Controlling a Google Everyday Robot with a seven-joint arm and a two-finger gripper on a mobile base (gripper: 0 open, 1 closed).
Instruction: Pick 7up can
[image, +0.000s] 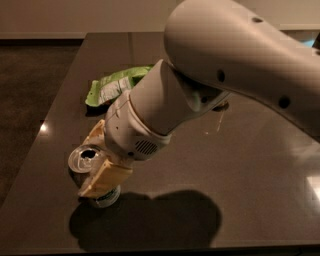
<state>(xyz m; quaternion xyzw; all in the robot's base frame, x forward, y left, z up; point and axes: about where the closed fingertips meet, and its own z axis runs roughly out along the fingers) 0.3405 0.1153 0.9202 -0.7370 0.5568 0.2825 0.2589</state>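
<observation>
The 7up can (84, 158) is upright near the front left corner of the dark table (250, 170). Its silver top with the open mouth shows, and a bit of white and green label shows low at the base. My gripper (89, 165) is at the can, with one cream finger (104, 179) pressed on its near side and the other finger (95, 133) on its far side. The jaws are shut on the can. The can is just off the table. My big white arm hides the middle of the table.
A green chip bag (114, 84) lies on the table behind the can, to the left of my arm. The table's left edge and front edge are close to the can. The floor lies beyond the left edge.
</observation>
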